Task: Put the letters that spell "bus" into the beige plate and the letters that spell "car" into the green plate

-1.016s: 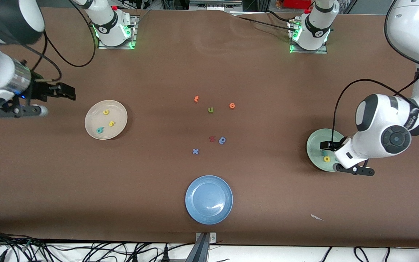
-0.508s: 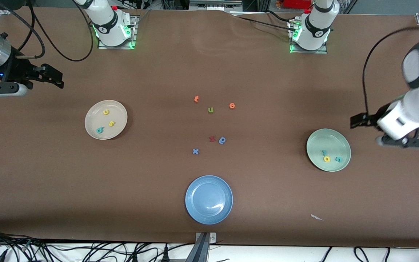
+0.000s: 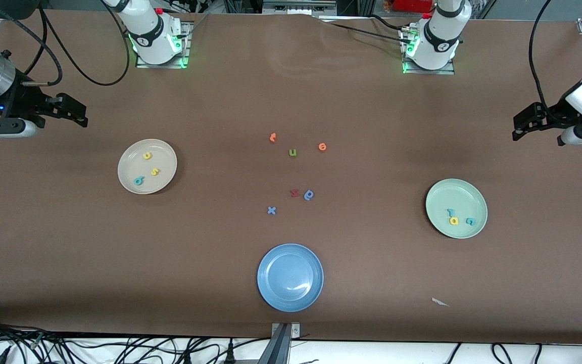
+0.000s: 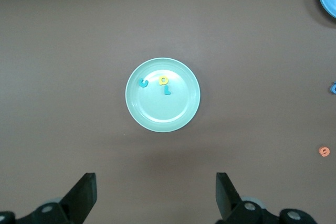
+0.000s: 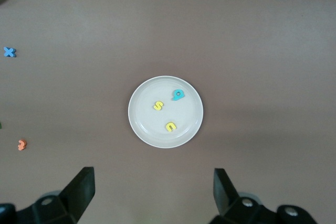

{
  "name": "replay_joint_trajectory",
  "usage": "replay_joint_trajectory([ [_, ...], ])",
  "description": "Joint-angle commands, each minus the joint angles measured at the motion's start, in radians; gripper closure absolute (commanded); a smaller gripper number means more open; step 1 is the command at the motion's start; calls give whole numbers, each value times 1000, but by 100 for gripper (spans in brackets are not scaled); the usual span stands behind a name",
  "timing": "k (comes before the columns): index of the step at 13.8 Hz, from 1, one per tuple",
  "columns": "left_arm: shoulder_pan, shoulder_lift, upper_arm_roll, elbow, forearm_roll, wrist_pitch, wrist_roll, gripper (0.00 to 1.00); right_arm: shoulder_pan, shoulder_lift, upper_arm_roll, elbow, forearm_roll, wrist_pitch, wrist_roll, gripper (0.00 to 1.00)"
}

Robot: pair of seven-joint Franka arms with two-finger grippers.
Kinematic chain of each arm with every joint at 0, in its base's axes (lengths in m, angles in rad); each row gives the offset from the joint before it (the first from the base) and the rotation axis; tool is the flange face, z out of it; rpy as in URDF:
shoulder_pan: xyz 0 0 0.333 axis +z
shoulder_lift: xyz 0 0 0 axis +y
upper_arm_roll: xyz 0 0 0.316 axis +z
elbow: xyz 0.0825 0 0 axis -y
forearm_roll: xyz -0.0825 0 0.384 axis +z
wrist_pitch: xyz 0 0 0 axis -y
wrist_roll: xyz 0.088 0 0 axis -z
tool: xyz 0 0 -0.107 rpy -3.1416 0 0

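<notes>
We see the left gripper (image 3: 523,123) hanging in the air at the left arm's end of the table, fingers spread wide and holding nothing. Below it in the left wrist view sits the green plate (image 4: 139,114), with the teal "c" (image 4: 143,82), the yellow "a" (image 4: 164,80) and the small teal "r" (image 4: 167,91) lying close together inside it.

Over at the right arm's end, the right gripper (image 3: 71,110) hangs in the air too, fingers parted just as wide and empty. Its wrist view looks straight down on the beige plate (image 5: 144,129), and we find the teal "b" (image 5: 178,95), the yellow "s" (image 5: 158,106) and the yellow "u" (image 5: 170,126) resting inside, apart from one another.

Taking the blue plate (image 3: 271,293) as our landmark, which lies nearest the front camera: farther from that camera than it we spot a blue "x" (image 3: 271,210), a red letter (image 3: 294,192) just beside a blue round letter (image 3: 309,194), then a green "u" (image 3: 292,152), an orange "e" (image 3: 322,146) and another orange letter (image 3: 273,137). A white scrap (image 3: 440,302) lies toward the left arm's end.
</notes>
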Motion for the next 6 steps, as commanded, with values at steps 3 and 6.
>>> replay_joint_trajectory([
  [3, -5, 14, 12, -11, -24, 17, 30, 0, -19, -9, 11, 6, -11, 8, 7, 0],
  [6, -10, 9, 7, -8, -24, 8, 30, 0, -19, -7, -1, 4, -7, -1, 7, 0],
])
